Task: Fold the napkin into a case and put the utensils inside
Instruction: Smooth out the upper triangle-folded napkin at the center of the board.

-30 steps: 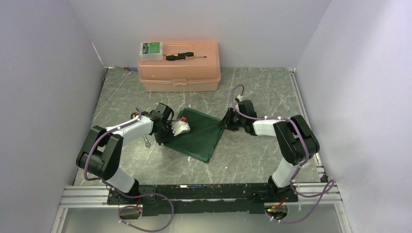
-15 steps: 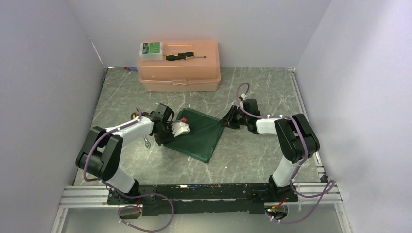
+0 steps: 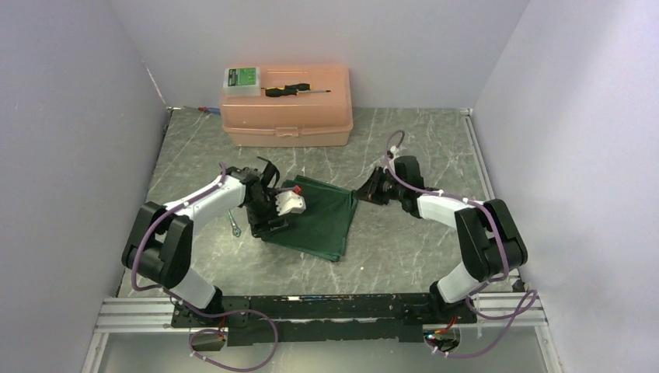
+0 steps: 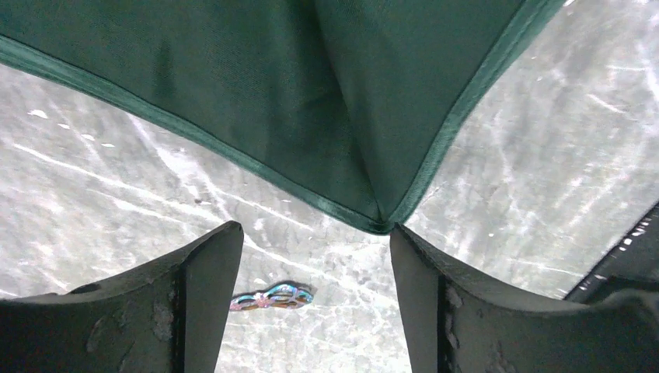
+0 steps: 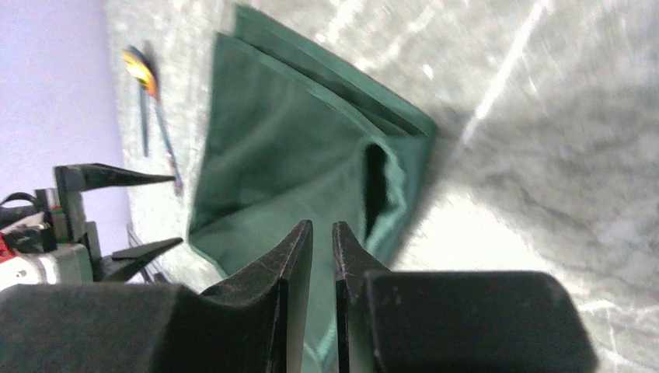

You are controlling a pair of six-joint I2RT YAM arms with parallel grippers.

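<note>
Peach toolbox (image 3: 286, 109); screwdriver (image 3: 298, 90), green box (image 3: 242, 80) atop.

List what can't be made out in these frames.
- Right wrist view: whether the right pincer pinches the napkin; the pincer itself covers the contact.
- Right wrist view: the utensils, blurred, type unreadable.
- Top view: the napkin's left edge, hidden under the left pincer.

The box (image 3: 286, 116) fills the back left of the table (image 3: 396, 249); a bare strip runs between it and the napkin (image 3: 319, 221). The left gripper (image 3: 270, 203), jaws spread, and the right gripper (image 3: 360, 193) crowd the napkin's side corners. A utensil (image 3: 233, 227) lies just left of the napkin. In front of the napkin the table is bare.
</note>
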